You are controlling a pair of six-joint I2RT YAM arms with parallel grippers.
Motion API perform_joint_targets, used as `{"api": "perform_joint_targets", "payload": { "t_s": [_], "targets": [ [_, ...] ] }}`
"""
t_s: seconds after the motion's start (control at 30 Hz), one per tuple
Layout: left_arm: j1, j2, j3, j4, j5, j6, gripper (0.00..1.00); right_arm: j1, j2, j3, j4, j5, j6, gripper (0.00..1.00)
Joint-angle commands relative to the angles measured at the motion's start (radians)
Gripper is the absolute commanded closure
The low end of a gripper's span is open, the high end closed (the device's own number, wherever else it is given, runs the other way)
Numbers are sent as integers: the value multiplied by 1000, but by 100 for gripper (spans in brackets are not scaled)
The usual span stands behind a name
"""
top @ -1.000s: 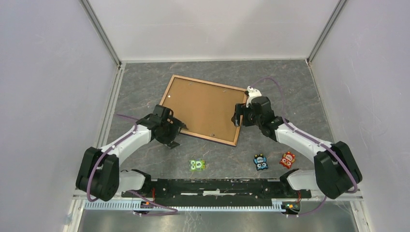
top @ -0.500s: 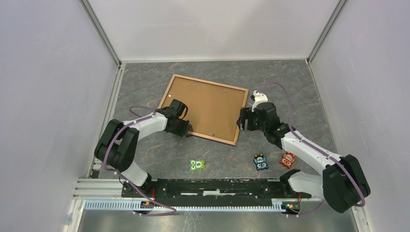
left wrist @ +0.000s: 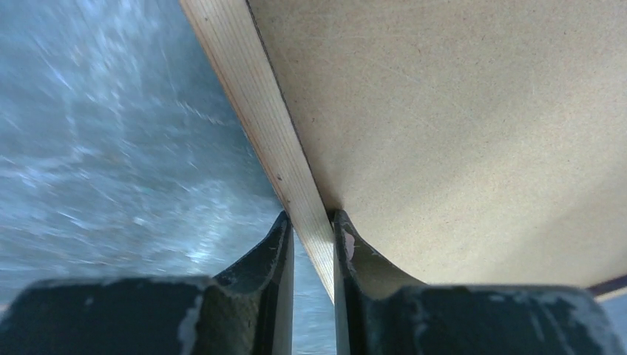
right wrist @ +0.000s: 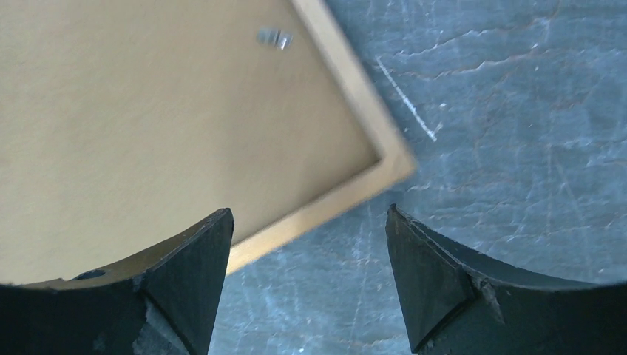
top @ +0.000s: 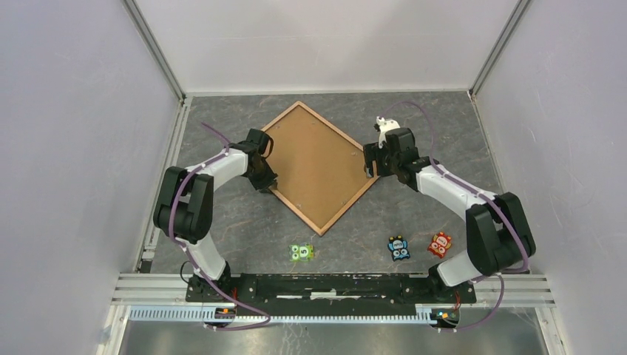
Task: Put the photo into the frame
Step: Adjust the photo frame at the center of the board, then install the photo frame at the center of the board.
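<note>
top: frame back-up on worktop, turned diamond-wise, photo not visible | left wrist: left hand pinching frame's wood rail | right wrist: right hand spread over frame corner | step: securing frame; next likely needs right-hand hold

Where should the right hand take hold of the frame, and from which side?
Probably the thin wooden rail beside the frame's right corner, coming in from the outer right side. The frame lies back-up and its rail is narrow enough to straddle, one finger outside, one over the backing board, as the left hand grips the opposite rail. The right hand hangs open there.
</note>
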Motion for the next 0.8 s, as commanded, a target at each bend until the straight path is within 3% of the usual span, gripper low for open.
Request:
{"api": "perform_joint_targets", "payload": {
  "t_s": [0.0,0.2,0.43,0.77],
  "targets": [
    [28,33,86,-144,-64,480,98,-13,83,94,-16,-12,-127,18],
    [63,29,125,-143,-51,543,98,-17,202,175,19,-187,-179,20],
    [92,48,117,-132,-50,509,98,-9,195,96,59,-243,-186,22],
    [110,69,128,-118,-13,484,98,76,125,-35,53,-163,-223,24]
  ]
}}
